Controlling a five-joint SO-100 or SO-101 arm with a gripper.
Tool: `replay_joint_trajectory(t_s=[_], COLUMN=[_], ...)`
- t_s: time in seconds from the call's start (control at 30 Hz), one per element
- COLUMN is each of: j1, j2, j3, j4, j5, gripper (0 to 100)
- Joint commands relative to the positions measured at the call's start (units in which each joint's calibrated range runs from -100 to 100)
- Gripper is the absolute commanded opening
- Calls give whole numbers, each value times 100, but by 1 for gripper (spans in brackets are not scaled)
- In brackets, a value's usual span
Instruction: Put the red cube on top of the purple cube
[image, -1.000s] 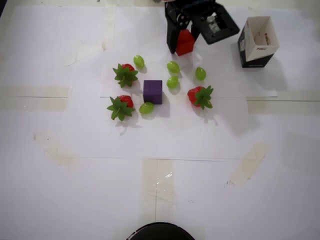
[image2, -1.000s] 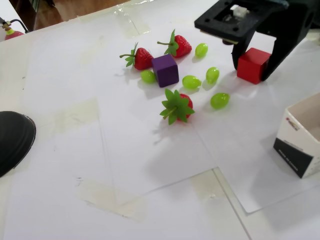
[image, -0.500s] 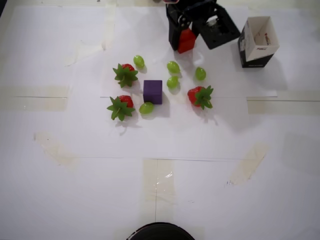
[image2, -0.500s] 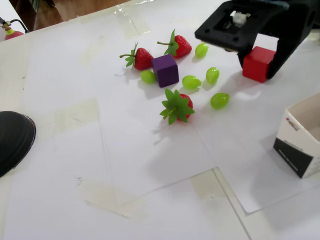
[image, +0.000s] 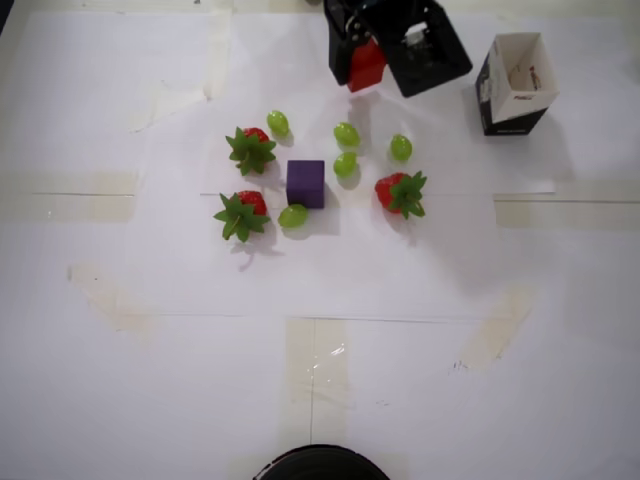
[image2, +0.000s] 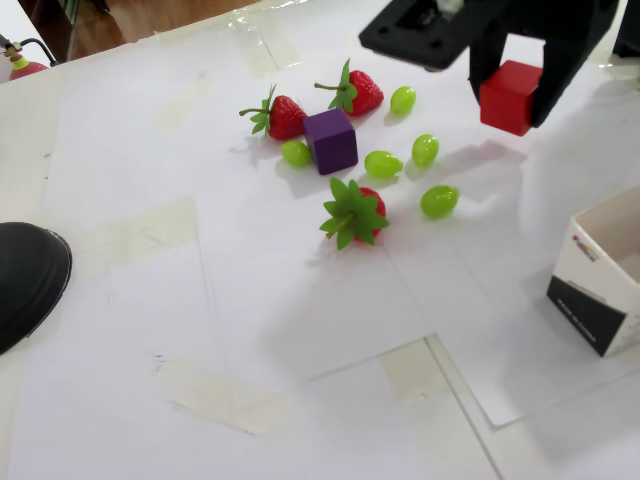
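End effector (image2: 512, 97) clamping red cube (image2: 509, 96) between black fingers, holding it clear above table (image2: 300, 330); purple cube (image: 305, 183) sitting among strawberries and grapes, at 7 o'clock from red cube in overhead view

My pincer (image2: 512, 98) hangs above the surface near its far edge, both black fingers (image: 340, 55) pressed against the red cube (image2: 509, 95), holding it clear of the surface.

You are looking at a white paper-covered table (image: 150, 380) carrying the purple cube (image: 305, 183), strawberries, green grapes and an open carton (image: 514, 84).
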Motion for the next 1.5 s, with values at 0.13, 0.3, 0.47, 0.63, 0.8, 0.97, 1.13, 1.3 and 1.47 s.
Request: replay_joint_trajectory(t_s=[0.13,0.3,0.47,0.63,0.8,0.97,1.13,1.3,1.47], j1=[498,704,836,939,1006,1035,1057,1116,1160], j2=[473,869,1333,1952,2494,2864,3139,3405,3586], j3=[-2028,-2991,-3882,-4837,-5509,-5873,-5937,-5937,-5946], j4=[697,917,1007,1056,1105,1130,1065,877,566], j5=[132,137,117,112,122,78,-59,-142,-166], gripper=[3,3,3,3,3,3,3,3,3])
